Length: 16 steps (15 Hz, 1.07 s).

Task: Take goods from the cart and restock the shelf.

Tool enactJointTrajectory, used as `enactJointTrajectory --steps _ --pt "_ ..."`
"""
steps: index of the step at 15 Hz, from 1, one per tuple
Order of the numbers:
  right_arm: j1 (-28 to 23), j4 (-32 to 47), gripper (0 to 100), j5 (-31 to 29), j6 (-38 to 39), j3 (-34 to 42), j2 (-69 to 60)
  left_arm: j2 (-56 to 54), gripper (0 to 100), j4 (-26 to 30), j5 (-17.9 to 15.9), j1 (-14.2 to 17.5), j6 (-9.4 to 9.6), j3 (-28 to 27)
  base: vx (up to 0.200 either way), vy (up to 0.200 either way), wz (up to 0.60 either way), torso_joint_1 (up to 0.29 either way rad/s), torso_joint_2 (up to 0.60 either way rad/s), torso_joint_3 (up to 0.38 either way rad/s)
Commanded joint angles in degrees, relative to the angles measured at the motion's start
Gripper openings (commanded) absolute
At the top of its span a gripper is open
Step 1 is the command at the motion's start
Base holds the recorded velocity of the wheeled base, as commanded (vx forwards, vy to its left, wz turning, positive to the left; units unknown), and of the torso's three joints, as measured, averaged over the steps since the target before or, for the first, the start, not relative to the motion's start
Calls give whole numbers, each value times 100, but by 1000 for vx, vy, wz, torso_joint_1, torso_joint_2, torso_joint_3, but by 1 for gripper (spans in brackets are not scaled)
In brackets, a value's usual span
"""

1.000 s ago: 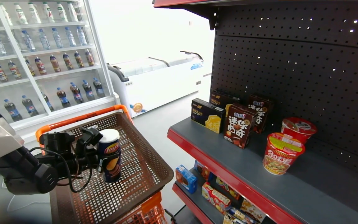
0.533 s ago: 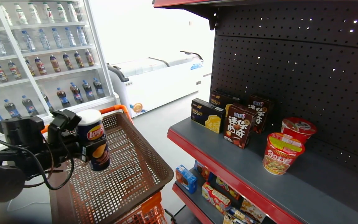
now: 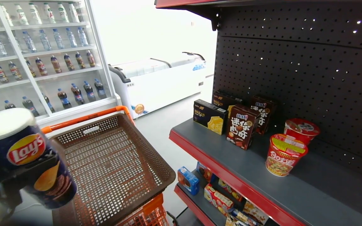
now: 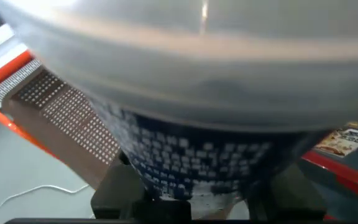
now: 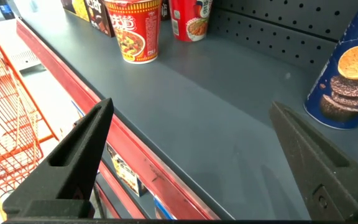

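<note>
A dark blue chips can with a white lid hangs above the left side of the cart, close to the head camera. My left gripper is shut on its body; its black fingers flank the can below the white lid. The brown mesh cart basket holds nothing. The grey shelf with a red front edge is to the right. Over that shelf my right gripper stands open with nothing between its fingers.
The shelf carries dark snack boxes and two cup noodles. Another blue chips can stands on the shelf near the pegboard. Bare grey shelf lies before the cups. A lower orange basket and a drinks fridge are nearby.
My left arm has lifted the chips can out of the cart basket and carried it left, up and close to the head camera. The basket now holds nothing.
</note>
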Motion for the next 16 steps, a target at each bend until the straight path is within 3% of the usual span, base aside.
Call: enactJointTrajectory --steps 1,3,6,8,16 --pt "0 2 100 0 -1 0 7 -2405 0 627 102 -66 -82 1005 0 0 0 0 0 0" --pt "0 2 100 0 -1 0 7 -3284 0 671 102 -365 -91 1444 0 0 0 0 0 0" --pt "0 2 100 9 -18 0 7 -3996 0 1084 216 -356 -144 1576 0 0 0 0 0 0" --pt "0 2 100 9 -9 0 7 -4110 0 1374 251 -365 -170 1541 0 0 -600 5 -2 2" --pt "0 2 100 18 -9 0 7 -4128 0 1409 242 -374 -179 1620 0 0 -600 2 1 5"
